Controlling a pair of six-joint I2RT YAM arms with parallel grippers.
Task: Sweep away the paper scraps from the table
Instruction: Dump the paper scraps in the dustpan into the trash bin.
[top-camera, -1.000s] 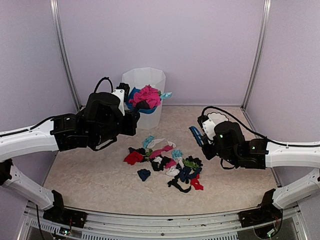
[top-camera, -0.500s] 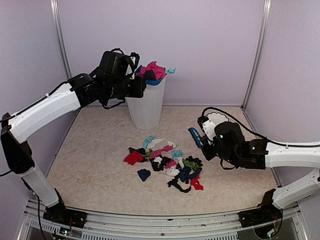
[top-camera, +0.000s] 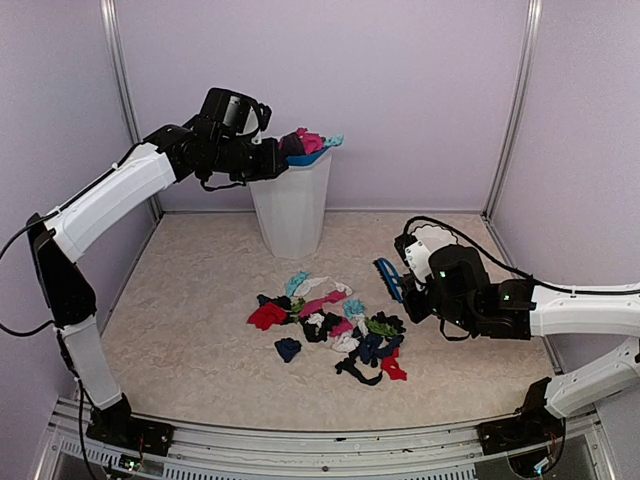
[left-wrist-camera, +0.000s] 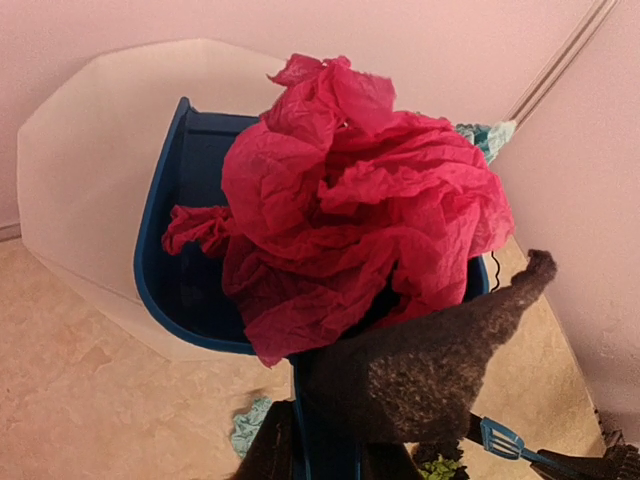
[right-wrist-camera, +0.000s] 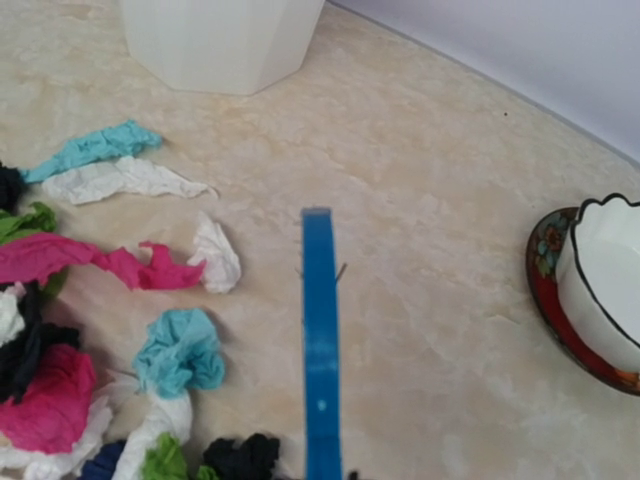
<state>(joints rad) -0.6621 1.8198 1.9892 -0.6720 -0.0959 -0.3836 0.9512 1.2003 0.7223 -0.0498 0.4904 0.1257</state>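
Note:
High over the white bin (top-camera: 292, 205), my left gripper (top-camera: 275, 160) is shut on the handle of the blue dustpan (top-camera: 312, 158). The pan (left-wrist-camera: 185, 270) is piled with crumpled pink-red paper (left-wrist-camera: 350, 210) and a black scrap (left-wrist-camera: 420, 370), and the bin's mouth (left-wrist-camera: 90, 150) lies under it. More paper scraps (top-camera: 330, 325) in pink, red, black, teal, green and white lie heaped mid-table (top-camera: 180, 340). My right gripper (top-camera: 408, 283) is shut on the blue brush (top-camera: 388, 277), held well above the table to the heap's right. The brush back (right-wrist-camera: 320, 340) points away, with scraps (right-wrist-camera: 180, 350) to its left.
A white scalloped bowl on a red patterned saucer (right-wrist-camera: 605, 290) stands right of the brush, also visible behind my right wrist (top-camera: 432, 238). Lilac walls with metal posts close the back and sides. A metal rail runs along the table's front edge (top-camera: 320, 440).
My left arm has lifted the loaded dustpan from in front of the bin to above its rim. The right arm and brush have barely moved.

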